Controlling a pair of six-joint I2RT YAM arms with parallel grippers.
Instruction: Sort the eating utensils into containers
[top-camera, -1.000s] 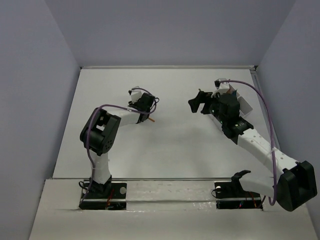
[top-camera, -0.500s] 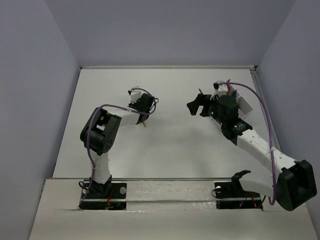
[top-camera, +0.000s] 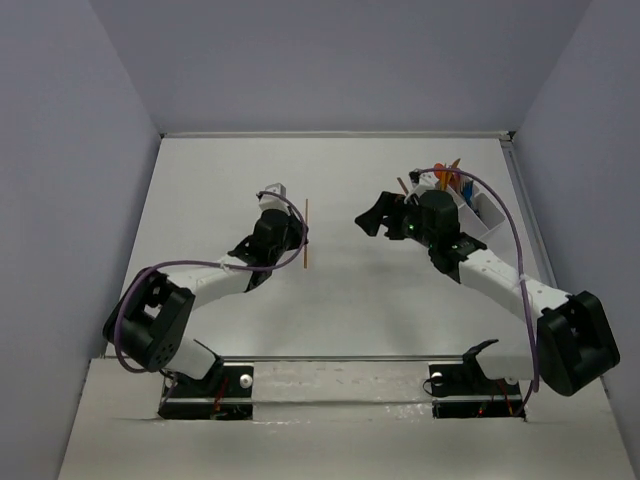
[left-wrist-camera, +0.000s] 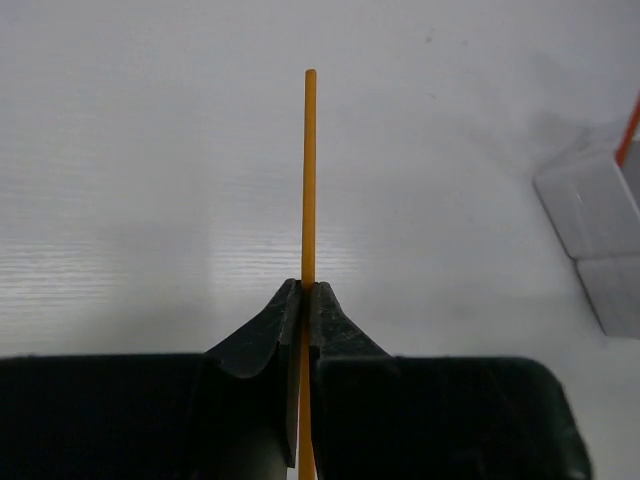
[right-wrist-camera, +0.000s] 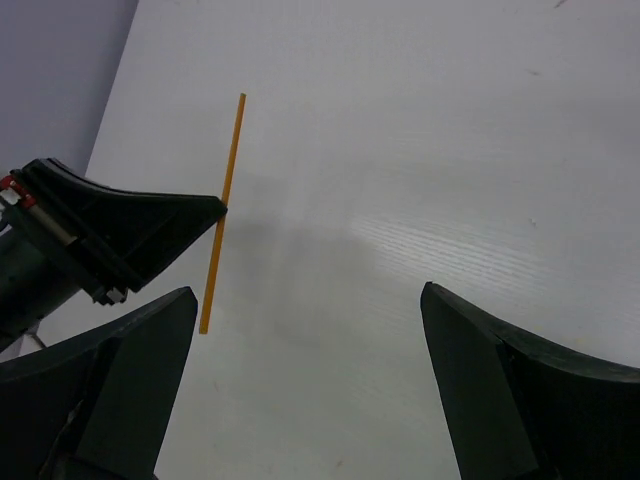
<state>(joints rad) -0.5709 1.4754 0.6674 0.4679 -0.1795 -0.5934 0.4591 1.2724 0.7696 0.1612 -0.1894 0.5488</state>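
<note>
My left gripper (top-camera: 297, 237) is shut on a thin orange utensil (top-camera: 307, 232), seen edge-on as a straight stick. It holds the stick above the table's middle. In the left wrist view the orange utensil (left-wrist-camera: 308, 180) runs straight out from the closed fingertips (left-wrist-camera: 305, 290). My right gripper (top-camera: 380, 217) is open and empty, to the right of the stick and facing it. The right wrist view shows the orange utensil (right-wrist-camera: 221, 215) and the left gripper's fingers (right-wrist-camera: 150, 230) beyond my open gripper (right-wrist-camera: 310, 300). The white compartment box (top-camera: 482, 208) at the right back holds several coloured utensils (top-camera: 450, 178).
The white box's corner (left-wrist-camera: 600, 220) shows at the right edge of the left wrist view, with an orange piece sticking up from it. A raised rim (top-camera: 330, 133) runs along the table's back edge. The right arm (top-camera: 500, 275) lies in front of the box.
The left arm has moved right and turned, raising the orange utensil so its full length shows. The right gripper has swung left toward it.
</note>
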